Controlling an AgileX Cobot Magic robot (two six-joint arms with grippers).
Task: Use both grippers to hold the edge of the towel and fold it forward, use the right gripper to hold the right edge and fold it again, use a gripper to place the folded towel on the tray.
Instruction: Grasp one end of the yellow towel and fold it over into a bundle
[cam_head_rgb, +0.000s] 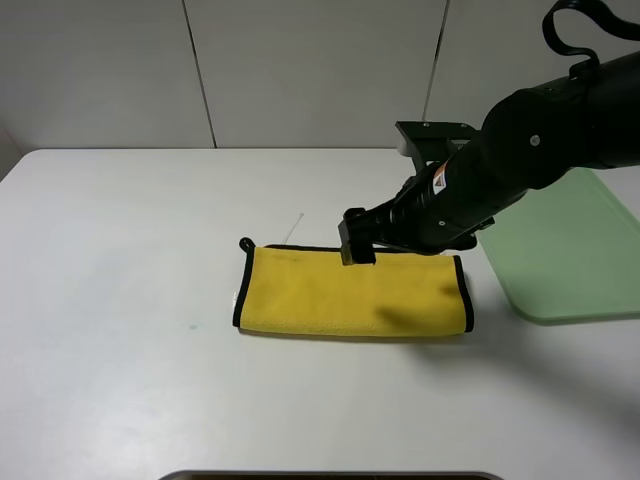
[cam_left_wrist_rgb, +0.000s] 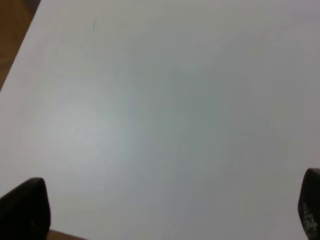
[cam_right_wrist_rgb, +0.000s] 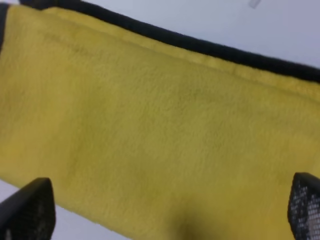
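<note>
Right gripper (cam_right_wrist_rgb: 166, 207) hangs jaws apart directly over the folded towel (cam_right_wrist_rgb: 150, 125); left gripper (cam_left_wrist_rgb: 165, 207) gapes too, over bare table (cam_left_wrist_rgb: 150, 100). Cloth looks soft, light, limp: pinch its right edge, 2 layers together.

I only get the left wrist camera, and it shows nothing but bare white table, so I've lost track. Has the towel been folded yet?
Observer: Yes, once. The towel lies on the table as a long yellow strip, with black edging along its far side.
Operator: Where is the right hand?
Observer: The right hand hangs over the towel, open wide, holding nothing.
Operator: And the tray?
Observer: The tray sits to the right of the towel, apart from it. The towel is not on it.
</note>
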